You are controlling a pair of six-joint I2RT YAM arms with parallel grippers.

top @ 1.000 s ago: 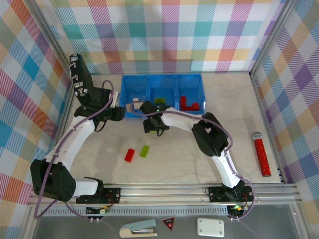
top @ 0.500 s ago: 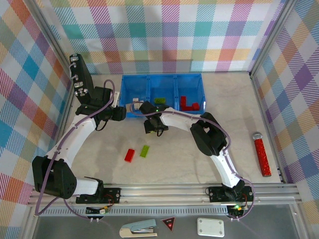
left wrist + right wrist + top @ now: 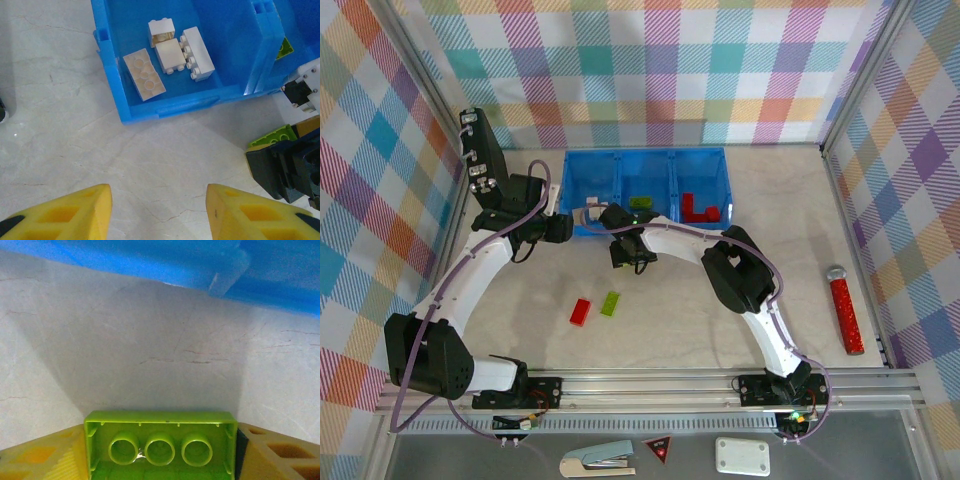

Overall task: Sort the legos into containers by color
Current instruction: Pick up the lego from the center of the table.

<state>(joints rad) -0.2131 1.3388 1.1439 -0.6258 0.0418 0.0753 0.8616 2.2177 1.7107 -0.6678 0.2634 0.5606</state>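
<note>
Right wrist: right gripper (image 3: 160, 460) clamps green lego (image 3: 160, 426)

2 white arms (image 3: 470, 275) reaching forward and bent inward, left gripper (image 3: 157, 210) pointing down, yellow pads (image 3: 75, 215) apart, nothing between, right gripper (image 3: 626, 252) clamped on lime green brick (image 3: 160, 442)

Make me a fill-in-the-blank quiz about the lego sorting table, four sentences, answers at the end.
The right gripper clamps a ___ brick.
The left compartment holds ___ cream legos.
On the table, a loose green lego lies beside a ___ lego.
The left gripper is ___, with nothing between its fingers.
Missing words: green, four, red, open.
</note>
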